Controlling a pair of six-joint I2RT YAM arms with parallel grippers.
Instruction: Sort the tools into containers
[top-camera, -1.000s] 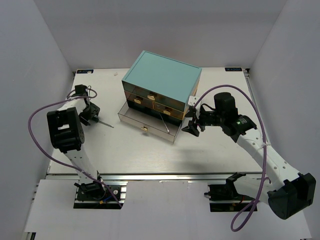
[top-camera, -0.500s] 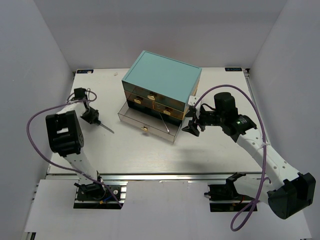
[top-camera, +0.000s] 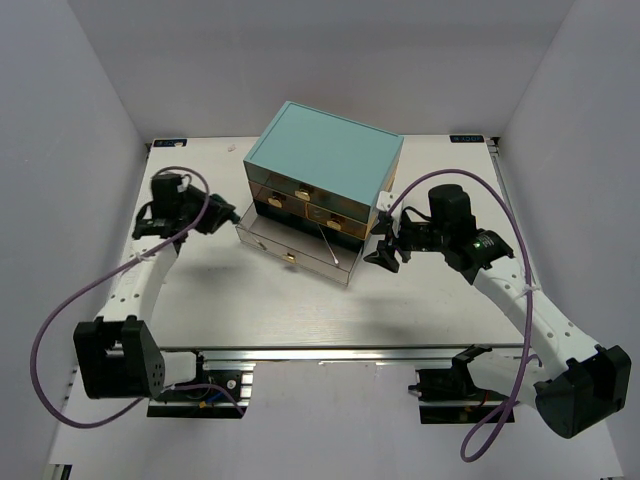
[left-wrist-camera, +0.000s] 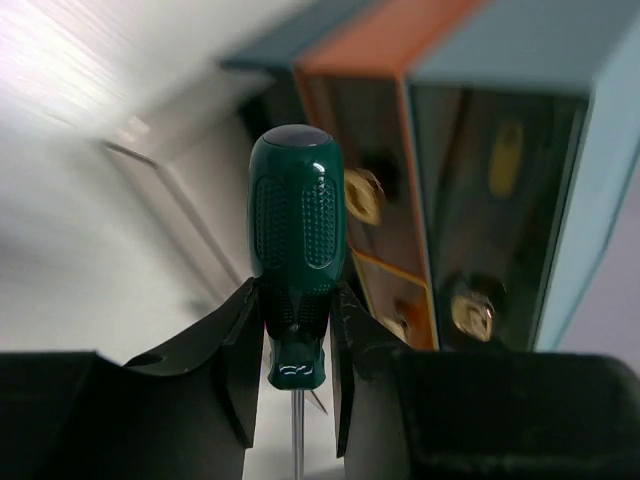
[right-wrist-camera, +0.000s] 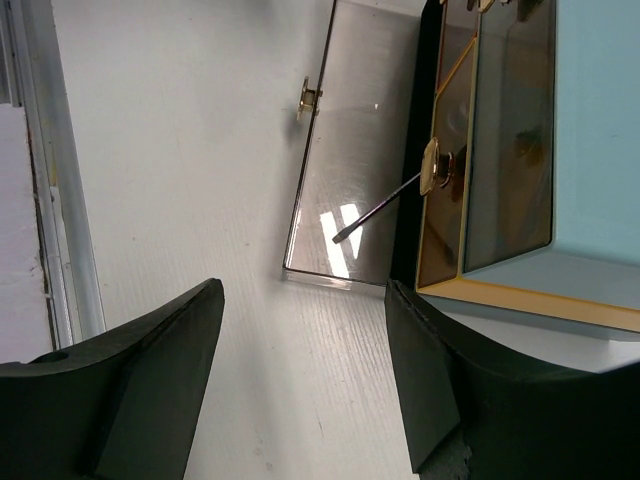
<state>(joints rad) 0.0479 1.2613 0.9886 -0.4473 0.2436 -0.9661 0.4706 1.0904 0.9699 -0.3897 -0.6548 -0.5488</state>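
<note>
My left gripper (top-camera: 220, 214) is shut on a green-handled screwdriver (left-wrist-camera: 297, 220), held off the table just left of the teal chest of drawers (top-camera: 325, 145). In the left wrist view the fingers (left-wrist-camera: 240, 340) clamp the handle's lower end, shaft pointing away from the wrist. The clear bottom drawer (top-camera: 270, 238) is pulled out, with a thin screwdriver shaft (top-camera: 336, 247) lying in it; the shaft also shows in the right wrist view (right-wrist-camera: 375, 212). My right gripper (top-camera: 384, 256) is open and empty beside the drawer's right end (right-wrist-camera: 320, 272).
The chest's upper drawers with gold knobs (top-camera: 303, 190) are closed. The drawer's gold pull (right-wrist-camera: 308, 97) faces the table front. White walls enclose the table on three sides; a metal rail (top-camera: 330, 350) runs along the near edge.
My left arm has lifted the green screwdriver off the table at the left and swung it right, up to the chest's left side. The right arm has not moved.
</note>
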